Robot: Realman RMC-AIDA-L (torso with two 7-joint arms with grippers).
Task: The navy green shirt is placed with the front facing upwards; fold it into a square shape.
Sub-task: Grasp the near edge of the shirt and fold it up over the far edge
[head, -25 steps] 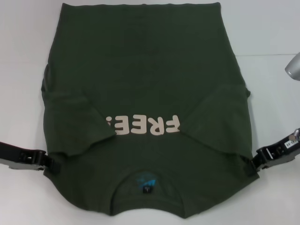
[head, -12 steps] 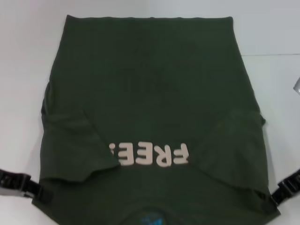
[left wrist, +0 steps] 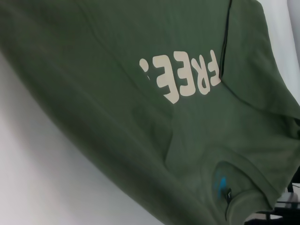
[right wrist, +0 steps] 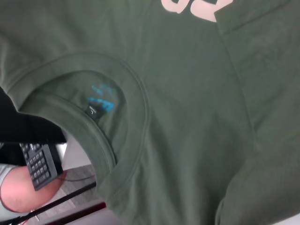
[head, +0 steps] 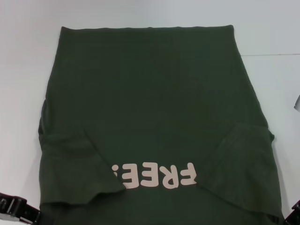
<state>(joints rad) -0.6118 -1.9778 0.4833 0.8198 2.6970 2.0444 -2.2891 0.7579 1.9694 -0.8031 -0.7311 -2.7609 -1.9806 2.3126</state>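
The navy green shirt [head: 150,103] lies front up on the white table, its cream "FREE!" lettering [head: 157,174] toward me and its hem at the far end. Both sleeves [head: 70,164] are folded inward over the chest. My left gripper [head: 37,216] is at the shirt's near left shoulder corner and my right gripper [head: 294,216] at the near right one, both barely in the head view. The collar end is raised off the table. The ribbed collar with its blue label [right wrist: 101,105] hangs free in the right wrist view, and the collar [left wrist: 225,187] also shows in the left wrist view.
The white table [head: 28,56] extends around the shirt on the left, right and far sides. A grey object [head: 297,102] pokes in at the right edge. Beyond the table's near edge, the right wrist view shows a keyboard [right wrist: 40,161].
Both grippers have moved nearer to me with the shoulder corners, almost leaving the head view. The collar has passed out of that view and the lettering sits lower in it.
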